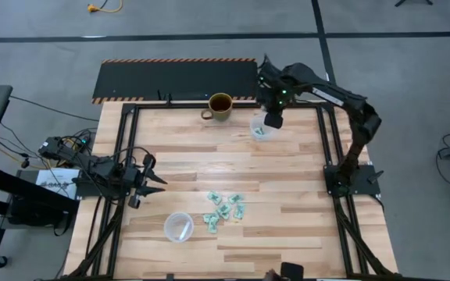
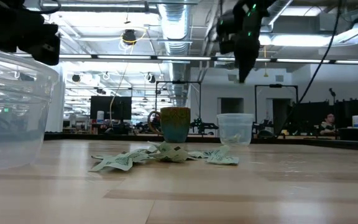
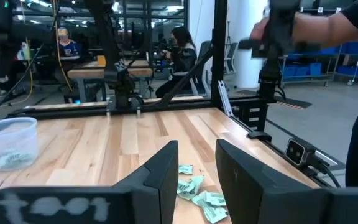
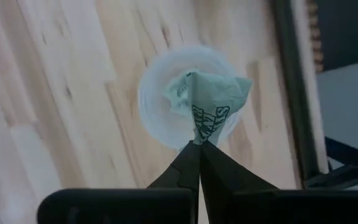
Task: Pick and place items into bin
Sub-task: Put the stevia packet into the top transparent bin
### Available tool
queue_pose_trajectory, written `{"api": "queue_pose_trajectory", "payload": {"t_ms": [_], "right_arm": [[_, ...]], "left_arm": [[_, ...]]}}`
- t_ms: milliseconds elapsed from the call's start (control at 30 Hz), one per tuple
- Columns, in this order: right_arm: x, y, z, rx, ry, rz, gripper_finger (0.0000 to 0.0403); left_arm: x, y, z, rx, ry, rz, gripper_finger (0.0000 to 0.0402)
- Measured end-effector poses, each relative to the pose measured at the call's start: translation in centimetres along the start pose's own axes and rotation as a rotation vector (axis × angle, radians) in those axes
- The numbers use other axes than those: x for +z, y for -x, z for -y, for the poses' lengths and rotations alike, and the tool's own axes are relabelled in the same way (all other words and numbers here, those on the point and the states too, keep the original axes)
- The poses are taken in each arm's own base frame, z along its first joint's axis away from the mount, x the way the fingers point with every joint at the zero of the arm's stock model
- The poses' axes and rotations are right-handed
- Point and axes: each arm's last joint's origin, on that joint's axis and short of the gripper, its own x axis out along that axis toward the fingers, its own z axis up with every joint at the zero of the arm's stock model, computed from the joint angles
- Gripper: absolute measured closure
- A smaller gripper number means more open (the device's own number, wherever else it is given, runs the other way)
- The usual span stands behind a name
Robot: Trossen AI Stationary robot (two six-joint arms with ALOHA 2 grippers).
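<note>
Left gripper raised at the table's left edge, jaws parted, empty. Clear cup nearby, front-left. Loose mint wrapped items heaped mid-table. Mug at back. Right gripper pinched shut on one wrapped item, held above the clear bin.

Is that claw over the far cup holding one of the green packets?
Yes. The right gripper pinches a green packet by its corner, right above the clear cup.
</note>
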Motion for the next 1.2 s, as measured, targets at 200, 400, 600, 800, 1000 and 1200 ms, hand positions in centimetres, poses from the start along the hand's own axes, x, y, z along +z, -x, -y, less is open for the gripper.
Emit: {"api": "queue_pose_trajectory", "payload": {"t_ms": [200,400,600,800,1000,1200], "right_arm": [[1.0,-4.9,1.5,0.063,0.010,-0.135,0.0403],[1.2,-6.3,1.8,0.085,0.013,-0.166,0.0403],[1.3,-5.8,1.6,0.081,0.013,-0.149,0.0402],[1.4,-5.9,1.6,0.075,-0.015,-0.142,0.0379],[1.5,-5.9,1.4,0.074,-0.035,-0.138,0.0336],[1.6,-5.9,1.1,0.074,-0.071,-0.145,0.0320]], "left_arm": [[0.0,0.0,0.0,0.002,0.015,0.000,0.0304],[0.0,0.0,0.0,0.002,0.030,0.002,0.0304],[0.0,0.0,0.0,0.002,0.033,0.001,0.0304],[0.0,0.0,0.0,0.002,0.033,0.001,0.0304],[0.0,0.0,0.0,0.002,0.033,0.001,0.0304],[0.0,0.0,0.0,0.002,0.032,0.000,0.0304]]}}
